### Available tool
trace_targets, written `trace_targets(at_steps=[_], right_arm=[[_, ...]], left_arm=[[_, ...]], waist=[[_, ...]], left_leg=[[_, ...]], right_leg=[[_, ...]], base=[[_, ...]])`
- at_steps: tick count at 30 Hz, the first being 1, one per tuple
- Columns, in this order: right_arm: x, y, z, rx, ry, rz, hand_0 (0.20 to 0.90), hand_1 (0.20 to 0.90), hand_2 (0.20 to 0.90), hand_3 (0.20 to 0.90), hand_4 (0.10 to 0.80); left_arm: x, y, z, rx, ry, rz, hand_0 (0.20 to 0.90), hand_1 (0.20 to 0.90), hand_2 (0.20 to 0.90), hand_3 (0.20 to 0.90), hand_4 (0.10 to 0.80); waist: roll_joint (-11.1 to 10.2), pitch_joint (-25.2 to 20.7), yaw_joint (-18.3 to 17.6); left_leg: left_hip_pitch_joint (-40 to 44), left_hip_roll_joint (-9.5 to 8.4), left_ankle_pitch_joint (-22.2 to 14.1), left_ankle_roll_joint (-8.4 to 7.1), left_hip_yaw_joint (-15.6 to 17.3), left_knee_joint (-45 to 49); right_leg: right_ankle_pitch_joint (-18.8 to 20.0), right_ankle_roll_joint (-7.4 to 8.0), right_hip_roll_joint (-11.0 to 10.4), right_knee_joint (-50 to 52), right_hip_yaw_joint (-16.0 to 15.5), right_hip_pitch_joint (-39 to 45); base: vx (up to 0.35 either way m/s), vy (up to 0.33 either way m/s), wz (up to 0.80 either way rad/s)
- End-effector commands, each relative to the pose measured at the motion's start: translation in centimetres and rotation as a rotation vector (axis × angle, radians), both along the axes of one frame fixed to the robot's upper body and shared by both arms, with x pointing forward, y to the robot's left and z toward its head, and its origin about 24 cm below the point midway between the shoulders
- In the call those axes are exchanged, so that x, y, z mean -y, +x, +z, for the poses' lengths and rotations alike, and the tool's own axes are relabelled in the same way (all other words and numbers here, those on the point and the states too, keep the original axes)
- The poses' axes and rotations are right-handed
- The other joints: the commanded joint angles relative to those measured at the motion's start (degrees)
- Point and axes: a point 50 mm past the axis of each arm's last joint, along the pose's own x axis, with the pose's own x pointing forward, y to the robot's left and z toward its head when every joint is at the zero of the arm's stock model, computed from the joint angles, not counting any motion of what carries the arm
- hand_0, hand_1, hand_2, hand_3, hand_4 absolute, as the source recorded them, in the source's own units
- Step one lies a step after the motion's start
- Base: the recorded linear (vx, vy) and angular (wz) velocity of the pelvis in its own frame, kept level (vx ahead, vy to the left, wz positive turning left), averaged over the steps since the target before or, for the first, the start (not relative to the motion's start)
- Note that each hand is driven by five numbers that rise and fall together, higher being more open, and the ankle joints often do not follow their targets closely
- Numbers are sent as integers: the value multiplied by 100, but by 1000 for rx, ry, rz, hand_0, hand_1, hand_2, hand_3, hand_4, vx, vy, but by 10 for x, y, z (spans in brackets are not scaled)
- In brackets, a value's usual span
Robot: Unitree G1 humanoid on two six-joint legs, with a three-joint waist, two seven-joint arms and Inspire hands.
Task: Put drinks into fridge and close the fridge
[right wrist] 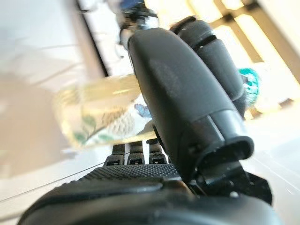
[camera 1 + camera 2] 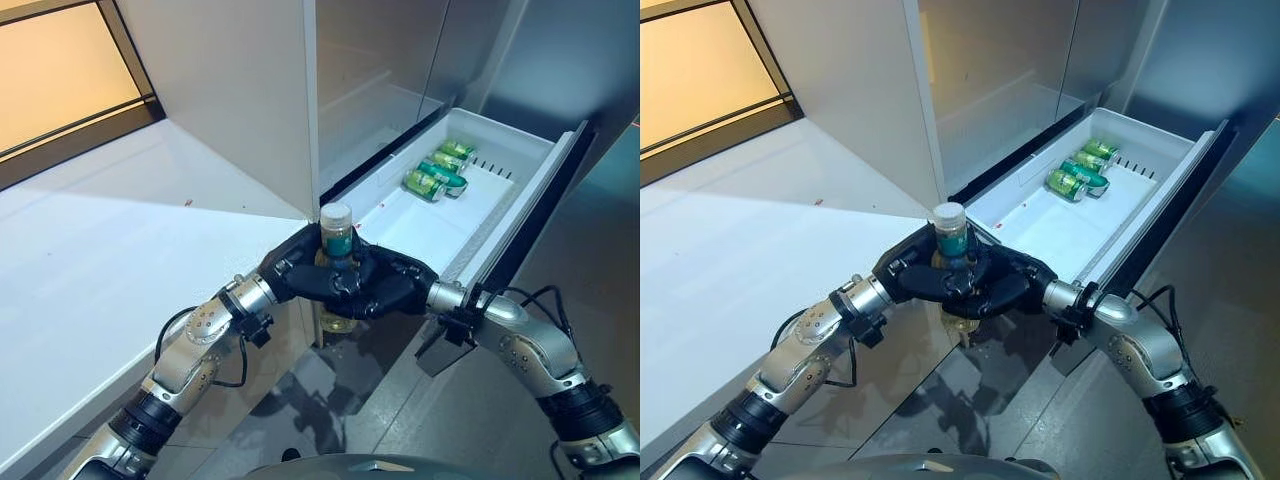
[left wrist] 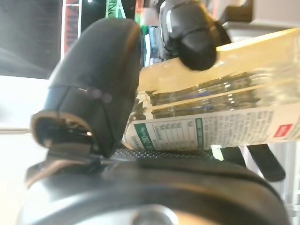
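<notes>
A clear bottle (image 2: 337, 240) of pale yellow drink with a white cap and green label stands upright between both hands, in front of the open fridge drawer (image 2: 540, 190). My left hand (image 2: 295, 272) and my right hand (image 2: 395, 285) are both curled round its body. The left wrist view shows the bottle's label (image 3: 220, 131) against the palm with the thumb (image 3: 93, 93) wrapped over it. The right wrist view shows the yellow bottle (image 1: 98, 117) under the thumb (image 1: 183, 103). Green cans (image 2: 440, 170) lie at the far end of the drawer.
A white counter (image 2: 110, 260) runs along the left. The white fridge side panel (image 2: 230, 90) rises behind the hands. The dark drawer front (image 2: 545, 215) sticks out to the right. Grey floor lies below.
</notes>
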Motion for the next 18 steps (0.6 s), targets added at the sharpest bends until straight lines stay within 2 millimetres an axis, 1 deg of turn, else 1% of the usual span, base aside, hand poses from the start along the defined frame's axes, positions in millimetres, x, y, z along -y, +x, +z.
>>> trace_targets(at_steps=[1, 5, 9, 12, 18], right_arm=[[-28, 3, 36, 202, 12, 215, 900, 900, 900, 900, 800], [-28, 8, 43, 260, -41, 220, 900, 900, 900, 900, 800], [-31, 15, 59, 299, 6, 171, 900, 900, 900, 900, 800], [-34, 18, 65, 326, 25, 152, 900, 900, 900, 900, 800], [-39, 20, 68, 338, 35, 117, 900, 900, 900, 900, 800]], left_arm=[[18, 16, 73, 326, -245, -43, 300, 300, 300, 200, 100], [19, 17, 74, 330, -234, -38, 300, 300, 300, 200, 100], [19, 18, 74, 325, -240, -33, 300, 300, 300, 200, 100], [20, 19, 74, 322, -248, -34, 300, 300, 300, 200, 100], [24, 17, 74, 318, -276, -36, 300, 300, 300, 200, 100]], waist=[[-70, -403, 29], [-75, -387, 19], [-76, -388, 23], [-69, -395, 32], [-69, -390, 56]], left_leg=[[18, -169, -580, 169, -103, 193], [22, -166, -578, 169, -102, 194], [18, -166, -587, 171, -95, 203], [12, -164, -589, 168, -96, 203], [11, -166, -604, 176, -95, 224]], right_leg=[[9, 293, 168, 535, 85, -515], [19, 296, 169, 540, 109, -521], [25, 297, 175, 531, 127, -524], [27, 299, 179, 527, 132, -529], [19, 295, 178, 524, 127, -515]], base=[[0, 0, 0], [0, 0, 0], [0, 0, 0], [0, 0, 0], [0, 0, 0]])
